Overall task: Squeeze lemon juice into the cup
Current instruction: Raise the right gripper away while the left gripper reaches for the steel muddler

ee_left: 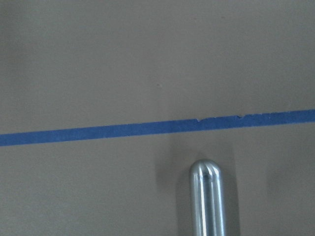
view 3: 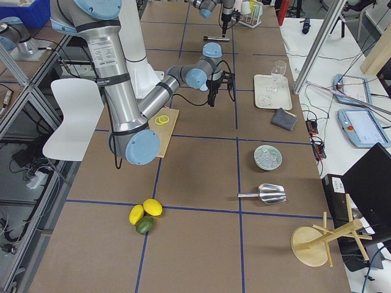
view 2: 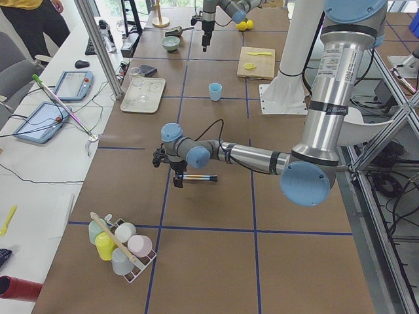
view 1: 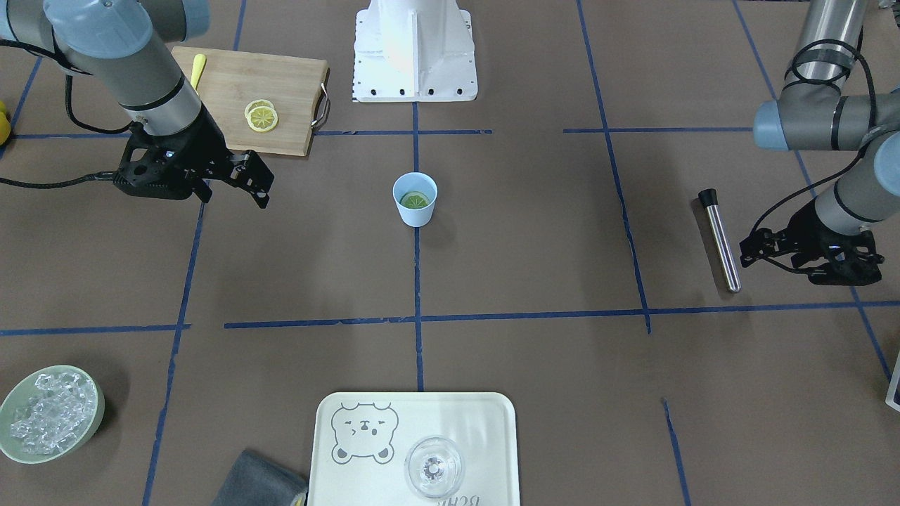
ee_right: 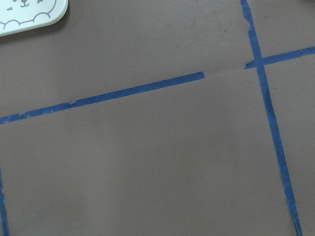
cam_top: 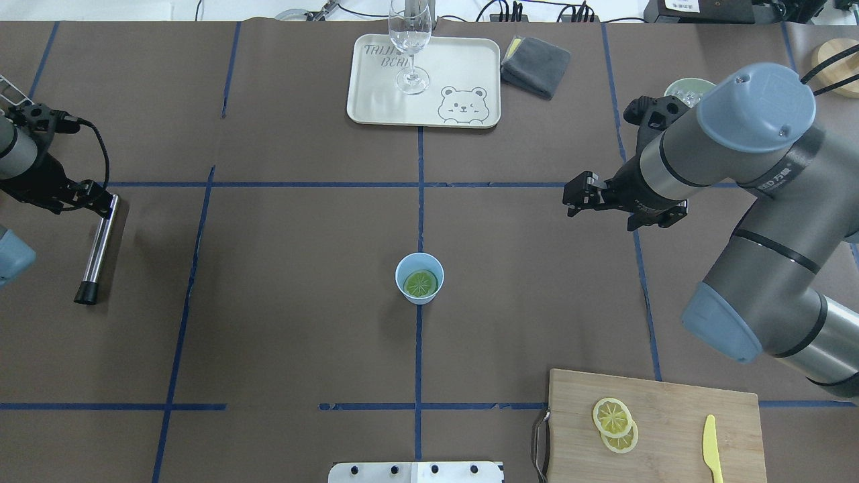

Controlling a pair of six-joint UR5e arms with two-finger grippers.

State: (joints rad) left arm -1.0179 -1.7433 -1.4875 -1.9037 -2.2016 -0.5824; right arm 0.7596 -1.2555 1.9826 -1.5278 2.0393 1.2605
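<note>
The lemon (view 1: 415, 200) sits half-hidden inside the cup (view 1: 418, 215)

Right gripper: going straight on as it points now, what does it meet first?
Probably the bare table: the right gripper points down, and its wrist view shows table and blue tape ahead.

Steel rod (ee_left: 207, 201) cut off by btm edge; tray (ee_right: 56, 12) corner only, rest clipped.

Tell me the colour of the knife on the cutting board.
Yellow; the knife shows best overhead.
</note>
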